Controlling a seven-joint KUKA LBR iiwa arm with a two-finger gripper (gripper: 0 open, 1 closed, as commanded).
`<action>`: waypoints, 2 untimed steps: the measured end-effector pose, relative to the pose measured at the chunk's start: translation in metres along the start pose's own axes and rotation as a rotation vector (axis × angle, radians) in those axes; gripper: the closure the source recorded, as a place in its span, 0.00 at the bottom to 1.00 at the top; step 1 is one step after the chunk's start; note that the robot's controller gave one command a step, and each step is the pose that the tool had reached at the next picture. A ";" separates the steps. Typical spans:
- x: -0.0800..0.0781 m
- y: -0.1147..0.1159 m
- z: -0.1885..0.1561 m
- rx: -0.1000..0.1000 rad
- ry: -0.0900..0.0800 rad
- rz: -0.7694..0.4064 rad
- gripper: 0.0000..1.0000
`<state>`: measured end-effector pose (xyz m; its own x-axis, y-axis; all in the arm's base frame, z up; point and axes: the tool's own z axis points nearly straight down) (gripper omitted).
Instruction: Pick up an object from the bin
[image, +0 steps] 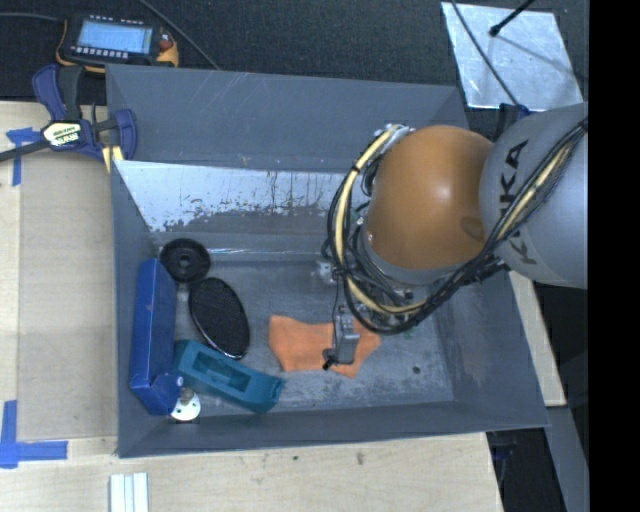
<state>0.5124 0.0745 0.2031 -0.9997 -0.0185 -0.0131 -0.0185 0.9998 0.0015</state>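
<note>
My gripper (342, 355) is down at the soft orange thing (295, 343), which lies flat in the bin (300, 190) near the middle of its front edge. I cannot tell how wide my jaws are. This looks like the grabbing step. Next I squeeze tight, then lift.

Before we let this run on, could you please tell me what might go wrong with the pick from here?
1. The gripper is at the right end of the flat orange piece, not its middle; lifted, it may hang and slip.
2. The piece lies flat on the bin floor, so the gripper might scrape metal.
3. The black oval lies close by; dragging could nudge it.
</note>
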 end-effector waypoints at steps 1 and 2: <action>-0.013 -0.023 0.054 0.001 0.010 0.082 0.00; -0.015 -0.035 0.102 0.002 0.011 0.025 1.00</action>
<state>0.5290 0.0394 0.1010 -1.0000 0.0063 -0.0018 0.0063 1.0000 0.0002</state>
